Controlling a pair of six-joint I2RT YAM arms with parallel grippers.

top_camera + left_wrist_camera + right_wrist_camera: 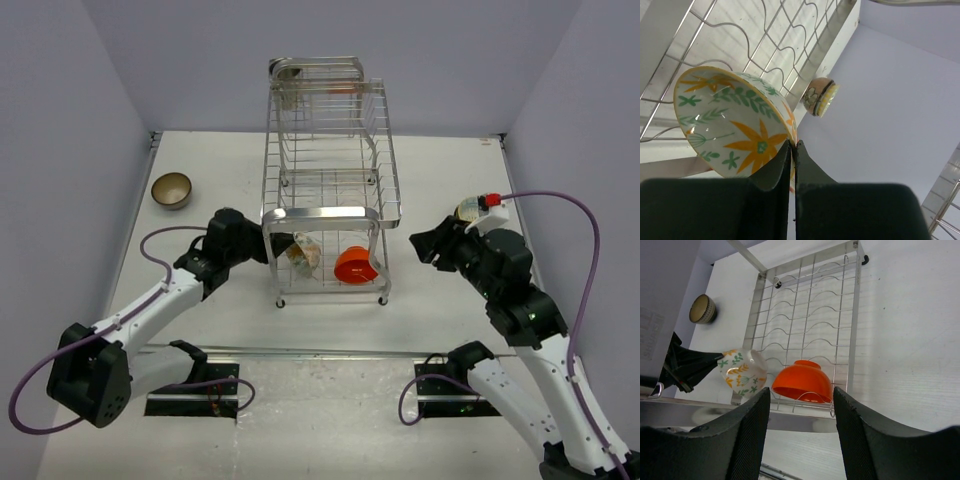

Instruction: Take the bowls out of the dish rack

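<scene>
Overhead, the left arm lies low and stretched across the bench (440, 170). Its hand (278, 244) is at the near-left corner of the dish rack (330, 190), on the patterned bowl (303, 255) in the lower tier. The orange bowl (355, 266) sits just beside that one on the same tier. The brown bowl (172, 190) rests on the bench well to the left of the rack, and a pale dark-rimmed bowl (468, 210) sits close by the right arm's wrist. The right hand (425, 245) hovers off the rack's right side, turned toward it.

From the left wrist, the fingers (775, 170) are pressed together on the patterned bowl's rim, pinching only that thin edge. The bowl hangs tilted with the rack's wavy wires behind it. My worry is this grip. A glossy bowl held by its lip could swing or slip out, and on the way out it could catch the front bar or knock its orange neighbour.

From the right wrist, that hand's fingers (752, 430) are spread wide with nothing between them, and they face the lower tier. The patterned bowl sits at the tip of the left hand. It looks narrowly apart from the orange bowl, which rests mouth-down on the wires.
</scene>
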